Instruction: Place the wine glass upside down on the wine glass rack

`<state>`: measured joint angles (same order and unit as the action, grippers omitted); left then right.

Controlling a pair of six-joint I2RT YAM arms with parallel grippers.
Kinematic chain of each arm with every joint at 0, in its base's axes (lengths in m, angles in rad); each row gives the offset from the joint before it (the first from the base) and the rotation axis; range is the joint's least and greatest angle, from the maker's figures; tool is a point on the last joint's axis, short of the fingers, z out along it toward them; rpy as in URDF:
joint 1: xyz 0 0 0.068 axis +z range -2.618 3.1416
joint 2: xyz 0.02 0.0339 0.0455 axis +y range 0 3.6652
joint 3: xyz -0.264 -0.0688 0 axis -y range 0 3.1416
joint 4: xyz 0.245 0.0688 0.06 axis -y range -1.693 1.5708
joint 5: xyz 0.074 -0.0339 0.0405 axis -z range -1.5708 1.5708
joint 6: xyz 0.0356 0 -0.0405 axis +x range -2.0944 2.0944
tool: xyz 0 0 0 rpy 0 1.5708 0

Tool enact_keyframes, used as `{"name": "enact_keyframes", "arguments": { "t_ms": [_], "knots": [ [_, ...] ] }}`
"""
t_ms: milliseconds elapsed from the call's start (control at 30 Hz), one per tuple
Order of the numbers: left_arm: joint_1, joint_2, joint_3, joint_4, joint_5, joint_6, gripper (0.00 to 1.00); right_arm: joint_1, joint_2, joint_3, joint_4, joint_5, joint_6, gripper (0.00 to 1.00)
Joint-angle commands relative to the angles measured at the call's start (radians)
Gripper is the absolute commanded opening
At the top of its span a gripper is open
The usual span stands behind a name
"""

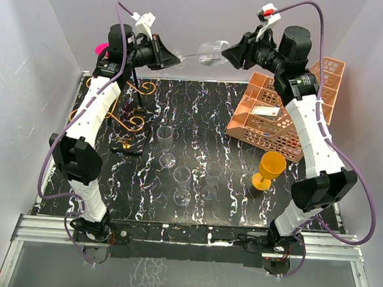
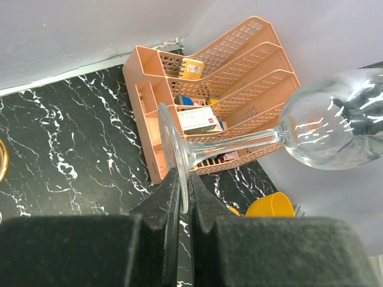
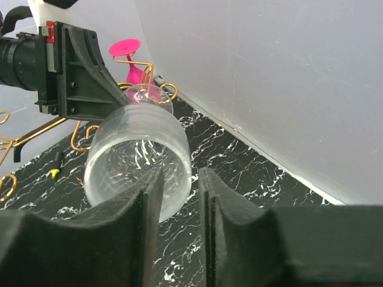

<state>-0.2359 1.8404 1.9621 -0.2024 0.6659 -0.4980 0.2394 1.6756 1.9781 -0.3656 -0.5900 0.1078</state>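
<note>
Wine glass (image 1: 208, 53) from above?
— Level in mid-air at the back, between the two arms, right of the wine glass rack (image 1: 132, 121); left wrist: the left gripper (image 2: 184, 179) is clenched on its foot.
Right wrist?
— There the right gripper (image 3: 179, 174) stands parted; bowl rim between its fingers.

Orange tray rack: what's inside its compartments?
The orange tray rack holds small boxes: an orange box in an upper slot, a white box lower down. The wine glass stem covers part of the lowest slot.
</note>
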Motion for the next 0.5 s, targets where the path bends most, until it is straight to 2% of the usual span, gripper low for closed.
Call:
{"name": "enact_keyframes", "arguments": {
  "t_ms": [0,133,267,367,467],
  "knots": [
    [0.01,-0.044,0.049,0.01,-0.024,0.007,0.0,0.001,-0.075,-0.015,0.02,0.013,-0.072,0.44],
    [0.041,-0.06,0.047,0.01,-0.02,0.019,0.0,0.001,-0.093,-0.021,-0.011,0.038,-0.114,0.6],
    [0.074,-0.072,0.065,-0.026,-0.054,0.072,0.0,-0.002,-0.105,-0.016,-0.033,0.06,-0.139,0.71],
    [0.094,-0.08,0.083,-0.065,-0.102,0.109,0.0,-0.01,-0.113,-0.005,-0.053,0.072,-0.15,0.76],
    [0.095,-0.089,0.115,-0.116,-0.194,0.209,0.0,-0.022,-0.123,0.008,-0.071,0.074,-0.16,0.78]
  ]
}}
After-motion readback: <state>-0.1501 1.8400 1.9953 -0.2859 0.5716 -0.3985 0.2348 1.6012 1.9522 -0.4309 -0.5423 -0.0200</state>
